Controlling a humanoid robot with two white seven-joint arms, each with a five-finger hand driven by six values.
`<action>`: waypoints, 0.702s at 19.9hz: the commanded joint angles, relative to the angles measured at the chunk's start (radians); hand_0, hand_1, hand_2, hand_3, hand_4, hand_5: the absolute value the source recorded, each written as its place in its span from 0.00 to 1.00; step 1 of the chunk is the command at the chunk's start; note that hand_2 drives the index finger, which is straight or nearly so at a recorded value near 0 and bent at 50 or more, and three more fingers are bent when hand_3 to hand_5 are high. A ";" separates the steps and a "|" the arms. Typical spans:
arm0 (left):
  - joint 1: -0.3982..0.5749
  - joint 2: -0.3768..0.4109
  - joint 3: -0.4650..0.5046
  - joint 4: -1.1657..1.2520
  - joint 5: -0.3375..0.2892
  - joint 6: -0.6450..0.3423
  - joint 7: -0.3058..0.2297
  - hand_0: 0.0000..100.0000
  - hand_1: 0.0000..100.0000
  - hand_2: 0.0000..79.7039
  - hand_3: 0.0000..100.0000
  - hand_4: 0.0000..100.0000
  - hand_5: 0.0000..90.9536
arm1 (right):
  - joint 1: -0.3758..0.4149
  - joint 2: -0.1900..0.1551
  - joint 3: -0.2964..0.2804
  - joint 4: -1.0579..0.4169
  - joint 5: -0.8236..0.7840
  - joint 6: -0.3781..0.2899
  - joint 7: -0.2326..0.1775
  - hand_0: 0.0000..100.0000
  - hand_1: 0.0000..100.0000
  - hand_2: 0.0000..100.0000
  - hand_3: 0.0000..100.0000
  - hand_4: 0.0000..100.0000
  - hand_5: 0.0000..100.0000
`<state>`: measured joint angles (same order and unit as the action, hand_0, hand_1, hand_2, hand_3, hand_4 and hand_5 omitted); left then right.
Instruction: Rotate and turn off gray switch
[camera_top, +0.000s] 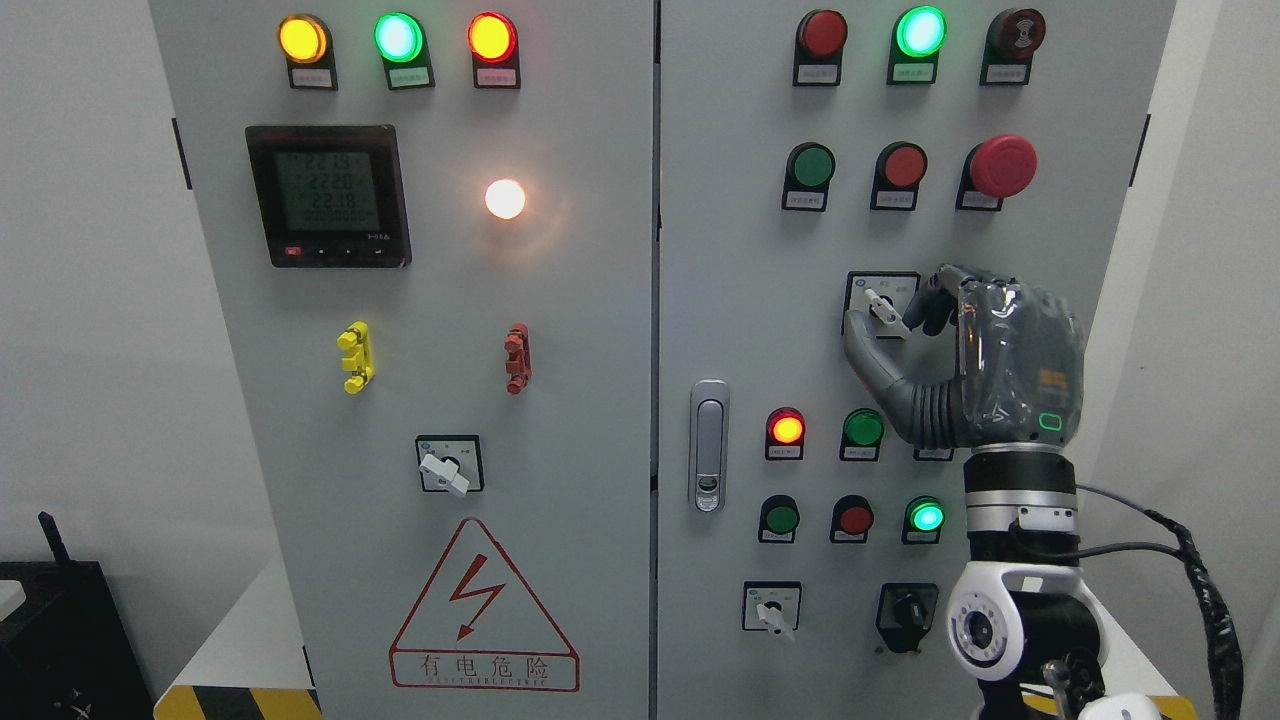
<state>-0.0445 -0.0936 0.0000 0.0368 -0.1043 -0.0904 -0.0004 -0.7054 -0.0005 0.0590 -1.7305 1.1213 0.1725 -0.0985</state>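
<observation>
The right robot hand (905, 330) is raised at the cabinet door (740, 250), thumb and index fingertips set around the gray switch (882, 307), a small rotary lever on a square plate just left of the palm. The lever appears rigid, light and smooth, likely detented. The hold is best kept across the lever's flat sides, near its hub, to prevent slipping. Left robot hand not visible.

We see the gray switch (884, 308) on a square black-framed plate, high on the right cabinet door (740, 330). Its pale lever is tilted, the tip pointing toward about ten o'clock. A thumb nears it from seven o'clock, and fingers close in from three o'clock.
</observation>
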 joint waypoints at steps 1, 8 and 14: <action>0.000 0.000 0.032 0.000 0.000 0.000 0.000 0.12 0.39 0.00 0.00 0.00 0.00 | -0.002 -0.032 0.001 0.006 0.000 0.002 0.000 0.27 0.33 0.68 0.80 0.77 0.89; 0.000 0.000 0.032 0.000 0.000 0.000 0.000 0.12 0.39 0.00 0.00 0.00 0.00 | -0.009 -0.032 0.002 0.008 0.000 0.015 0.000 0.30 0.33 0.69 0.81 0.77 0.89; 0.000 0.000 0.032 0.000 0.000 0.000 0.000 0.12 0.39 0.00 0.00 0.00 0.00 | -0.009 -0.030 0.002 0.014 -0.002 0.015 0.000 0.32 0.33 0.69 0.81 0.78 0.89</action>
<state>-0.0445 -0.0935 0.0000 0.0368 -0.1043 -0.0904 -0.0004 -0.7132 -0.0002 0.0606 -1.7241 1.1210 0.1867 -0.0978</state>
